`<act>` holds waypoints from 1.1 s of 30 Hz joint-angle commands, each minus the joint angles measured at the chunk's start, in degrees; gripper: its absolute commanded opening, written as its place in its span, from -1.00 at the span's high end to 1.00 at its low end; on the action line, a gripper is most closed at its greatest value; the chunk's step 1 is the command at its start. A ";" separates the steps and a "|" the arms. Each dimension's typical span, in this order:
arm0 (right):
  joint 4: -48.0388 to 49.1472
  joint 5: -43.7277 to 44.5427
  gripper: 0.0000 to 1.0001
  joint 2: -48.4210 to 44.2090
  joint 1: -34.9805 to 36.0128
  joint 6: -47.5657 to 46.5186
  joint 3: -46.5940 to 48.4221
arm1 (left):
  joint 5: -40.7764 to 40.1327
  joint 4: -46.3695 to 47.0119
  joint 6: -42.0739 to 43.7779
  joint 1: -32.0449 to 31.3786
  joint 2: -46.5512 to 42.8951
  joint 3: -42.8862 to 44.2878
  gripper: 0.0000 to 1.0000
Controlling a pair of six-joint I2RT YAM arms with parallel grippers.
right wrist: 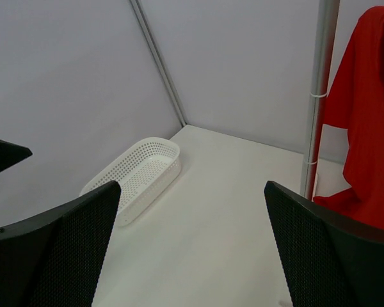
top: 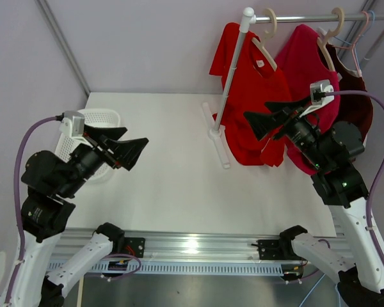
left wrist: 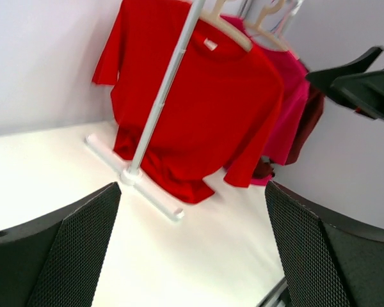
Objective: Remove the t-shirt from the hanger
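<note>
A red t-shirt [top: 246, 96] hangs on a pale hanger [top: 264, 43] from the rail of a white clothes rack [top: 233, 70] at the back right. It also shows in the left wrist view [left wrist: 198, 109] and at the right edge of the right wrist view [right wrist: 371, 128]. A pink shirt [top: 307, 64] and a dark red one [top: 355, 96] hang behind it. My left gripper [top: 125, 153] is open and empty above the table's left side. My right gripper [top: 269, 121] is open and empty, raised just in front of the hanging shirts.
A white perforated basket [top: 93, 137] lies at the table's left edge, partly hidden by my left arm; it also shows in the right wrist view [right wrist: 137, 176]. The rack's white foot [top: 216, 135] lies on the white table [top: 173, 185]. Grey walls enclose the back and sides.
</note>
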 commanded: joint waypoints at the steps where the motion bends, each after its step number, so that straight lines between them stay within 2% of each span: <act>1: 1.33 4.96 -0.99 1.14 0.18 -4.08 3.08 | -1.61 -1.13 1.59 -0.32 -0.78 -0.15 -0.99; 4: -3.25 10.85 -0.99 7.12 0.18 -9.96 10.72 | -1.79 -1.04 2.03 -0.32 -0.87 0.10 -0.99; 6: -3.26 17.59 -0.99 11.06 0.18 -13.48 13.20 | -1.70 -1.04 2.20 -0.32 -0.87 -0.07 -0.99; 9: -1.77 22.80 -0.99 15.81 0.18 -17.44 16.54 | -1.79 -1.21 2.47 -0.32 -0.87 -0.33 -0.99; 14: 0.26 27.04 -0.89 24.60 0.00 -20.96 25.48 | 0.31 1.15 3.26 -0.32 -1.74 -2.26 -0.99; 15: -0.09 27.04 -0.87 26.19 -0.17 -21.49 27.17 | 1.19 1.77 3.26 -0.32 -1.92 -3.66 -0.99; 16: -0.18 26.61 -0.70 29.16 -0.35 -21.93 28.75 | 1.63 2.30 3.26 -0.32 -2.10 -3.93 -0.99; 18: -0.27 25.91 -0.57 32.08 -1.05 -22.45 33.23 | 1.73 2.83 3.61 -0.32 -2.63 -4.64 -0.99; 22: -2.82 20.99 -0.57 38.85 -6.57 -20.27 41.50 | -0.37 2.22 5.71 -0.32 -2.98 -4.73 -0.99; 28: -0.71 17.99 -0.54 43.86 -10.71 -18.77 45.37 | -0.82 3.36 6.77 -0.32 -2.45 -5.17 -0.99; 29: -1.15 16.60 -0.52 45.35 -11.24 -18.68 46.25 | -0.82 3.36 6.86 -0.32 -2.28 -5.25 -0.99; 31: -1.59 13.27 -0.35 46.76 -12.82 -16.75 48.44 | -0.82 3.71 7.21 -0.32 -1.75 -5.17 -0.99; 33: -0.98 9.14 -0.32 48.08 -14.93 -15.17 48.89 | -0.91 3.89 7.48 -0.32 -1.84 -4.99 -0.99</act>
